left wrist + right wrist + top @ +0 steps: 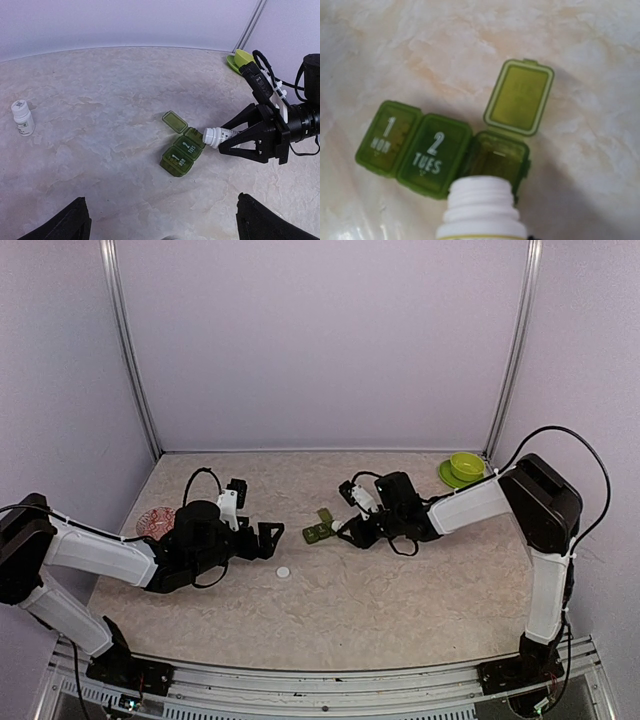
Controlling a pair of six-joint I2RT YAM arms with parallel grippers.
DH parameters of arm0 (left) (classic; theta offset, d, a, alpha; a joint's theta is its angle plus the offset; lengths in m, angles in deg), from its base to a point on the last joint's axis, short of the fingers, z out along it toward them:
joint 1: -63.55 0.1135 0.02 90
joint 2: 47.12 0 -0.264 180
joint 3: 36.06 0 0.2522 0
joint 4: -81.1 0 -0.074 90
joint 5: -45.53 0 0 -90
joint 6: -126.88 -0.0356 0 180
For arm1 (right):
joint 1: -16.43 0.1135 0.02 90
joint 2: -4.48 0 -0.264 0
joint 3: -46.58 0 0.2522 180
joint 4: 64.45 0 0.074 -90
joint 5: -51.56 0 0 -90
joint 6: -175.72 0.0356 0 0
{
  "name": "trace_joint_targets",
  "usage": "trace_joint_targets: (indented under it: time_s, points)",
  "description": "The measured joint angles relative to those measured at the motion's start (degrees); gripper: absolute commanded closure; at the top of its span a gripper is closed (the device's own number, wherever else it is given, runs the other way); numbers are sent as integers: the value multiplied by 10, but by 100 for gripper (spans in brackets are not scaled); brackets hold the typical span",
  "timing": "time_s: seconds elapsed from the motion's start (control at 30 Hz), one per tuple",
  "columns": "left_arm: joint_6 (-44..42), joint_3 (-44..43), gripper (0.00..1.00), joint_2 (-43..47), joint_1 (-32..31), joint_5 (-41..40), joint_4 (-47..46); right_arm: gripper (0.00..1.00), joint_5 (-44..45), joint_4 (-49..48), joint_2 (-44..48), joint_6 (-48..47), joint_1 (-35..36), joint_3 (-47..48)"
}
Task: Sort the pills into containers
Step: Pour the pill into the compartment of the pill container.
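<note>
Pill container strip: first lid reads "1 MON", second lid "2 TUES"; open third lid illegible.

The tabletop looks like smooth stone-patterned laminate, beige and veined, with a soft low sheen. The containers are translucent green plastic, glossy, with white printed lettering on the lids. The white bottle is opaque plastic, matt, its neck ridged with thread. The right fingers and left fingers are matt black plastic. The arm shells are smooth white, slightly glossy. At the tabletop's two o'clock the bowl is shiny lime plastic. The corner posts look like brushed metal; the walls are matt.
</note>
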Motion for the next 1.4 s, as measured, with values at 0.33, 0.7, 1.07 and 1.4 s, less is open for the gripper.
trace_joint_targets:
  time_s: [0.33,0.7,1.07,1.4]
  points:
    - [0,0,1,0,0,2,0,76,0,34,0,-2,0,25]
    - [0,0,1,0,0,2,0,76,0,62,0,-6,0,41]
    - [0,0,1,0,0,2,0,76,-1,93,0,-11,0,60]
    - [0,0,1,0,0,2,0,76,-1,129,-10,-13,0,88]
